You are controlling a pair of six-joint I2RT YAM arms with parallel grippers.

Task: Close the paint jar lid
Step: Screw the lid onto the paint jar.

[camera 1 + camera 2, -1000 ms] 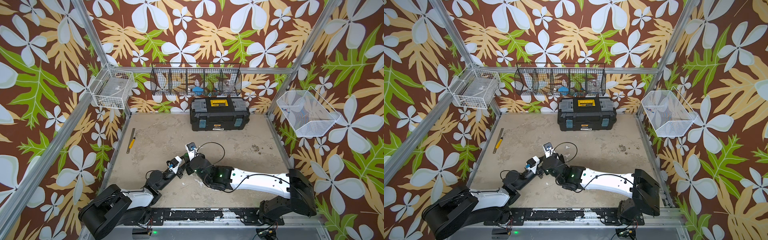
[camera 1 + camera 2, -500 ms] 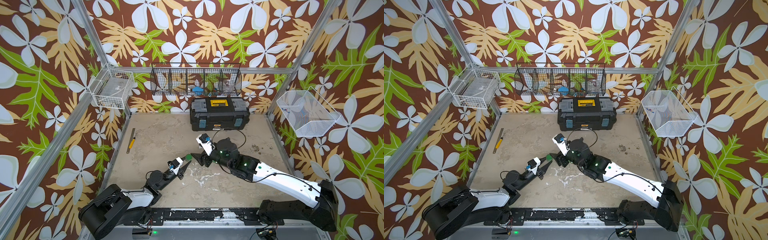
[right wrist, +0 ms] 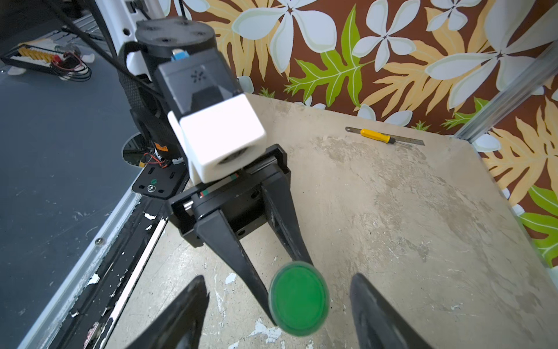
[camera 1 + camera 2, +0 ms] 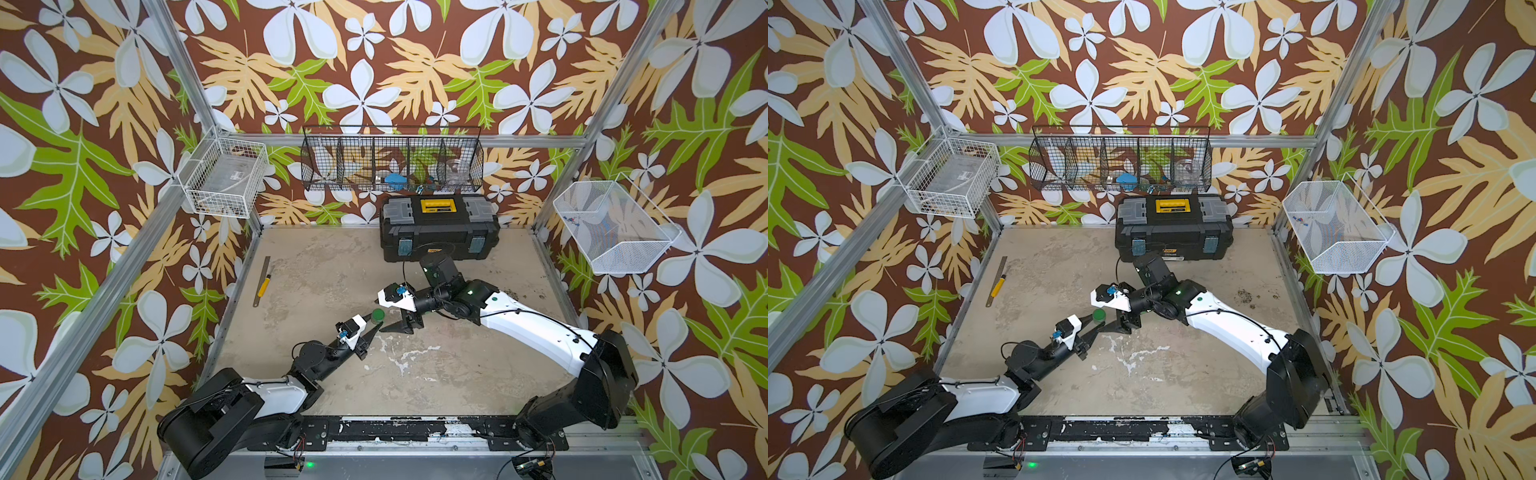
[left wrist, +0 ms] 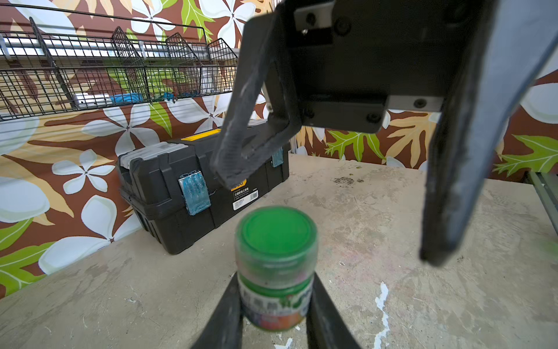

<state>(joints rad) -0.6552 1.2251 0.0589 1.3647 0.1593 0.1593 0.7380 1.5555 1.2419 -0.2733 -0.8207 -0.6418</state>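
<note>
The paint jar [image 5: 275, 297], a small pot with a printed label, is held above the table at left of centre, seen in both top views [image 4: 377, 316] [image 4: 1099, 314]. The green lid [image 5: 276, 229] [image 3: 299, 297] sits flat on its top. My left gripper [image 5: 276, 305] [image 4: 372, 323] is shut on the paint jar, one finger on each side of its lower body. My right gripper [image 3: 277, 285] [image 4: 390, 318] hovers just above and to the right of the jar. It is open, its fingers [image 5: 453, 181] spread wide of the lid and apart from it.
A black toolbox [image 4: 438, 232] stands at the back of the table. A steel ruler and a yellow-handled tool [image 4: 262, 282] lie near the left edge. Wire baskets [image 4: 392, 164] hang on the walls. White paint stains [image 4: 399, 361] mark the table.
My right gripper has opened and let go of the lid, and the right arm has swung round, its gripper still close to the jar. The left arm has stayed in place.
</note>
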